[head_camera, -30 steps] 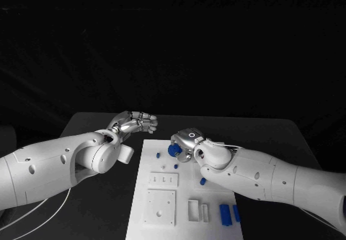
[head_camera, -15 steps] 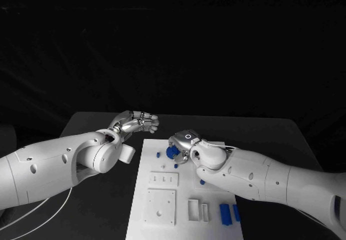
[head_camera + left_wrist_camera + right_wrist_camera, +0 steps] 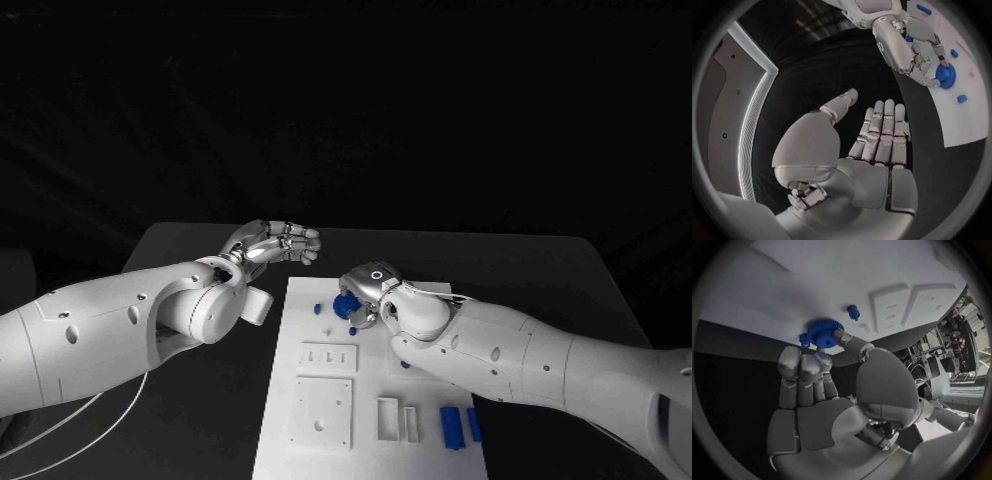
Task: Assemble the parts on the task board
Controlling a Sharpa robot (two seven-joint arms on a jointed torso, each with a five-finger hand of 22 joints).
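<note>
Gear (image 3: 824, 332) sits pinched, apparently, at right hand's (image 3: 826, 390) fingertips; left hand (image 3: 870, 145) spread, empty.

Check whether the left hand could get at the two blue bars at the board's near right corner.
Probably not easily: the left hand is beyond the task board's far left corner, and the right arm lies across the way to the blue bars.
</note>
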